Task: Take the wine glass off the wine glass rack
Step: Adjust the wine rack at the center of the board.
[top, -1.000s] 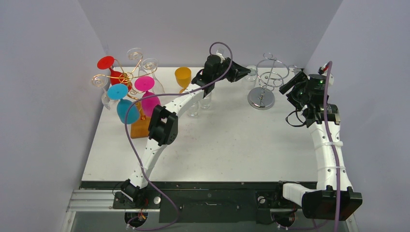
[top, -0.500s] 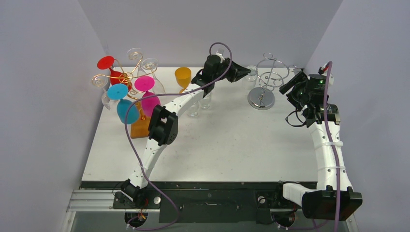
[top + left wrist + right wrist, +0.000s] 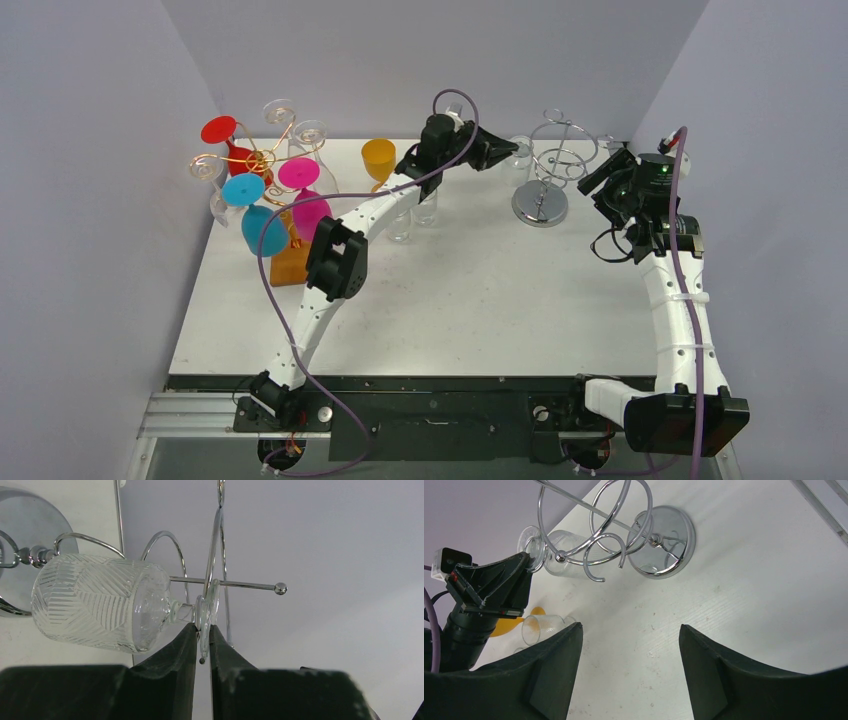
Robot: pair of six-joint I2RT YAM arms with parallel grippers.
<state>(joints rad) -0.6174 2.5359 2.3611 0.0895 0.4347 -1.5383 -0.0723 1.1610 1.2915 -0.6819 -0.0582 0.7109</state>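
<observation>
A clear wine glass (image 3: 100,605) with a cut leaf pattern hangs upside down on the chrome wine glass rack (image 3: 220,555). Its round foot (image 3: 207,612) sits edge-on in a wire loop. My left gripper (image 3: 202,627) is shut on that foot, one finger on each face. In the top view the left gripper (image 3: 500,152) reaches to the rack (image 3: 541,205) at the back of the table, with the glass (image 3: 518,150) at its tip. My right gripper (image 3: 630,626) hovers open over bare table just right of the rack's base (image 3: 664,542), holding nothing. The right wrist view also shows the glass (image 3: 556,550).
A copper rack (image 3: 262,160) with red, blue, pink and clear glasses stands at the back left. An orange glass (image 3: 378,158) and two clear glasses (image 3: 427,208) stand near the left arm's forearm. Walls close in on both sides.
</observation>
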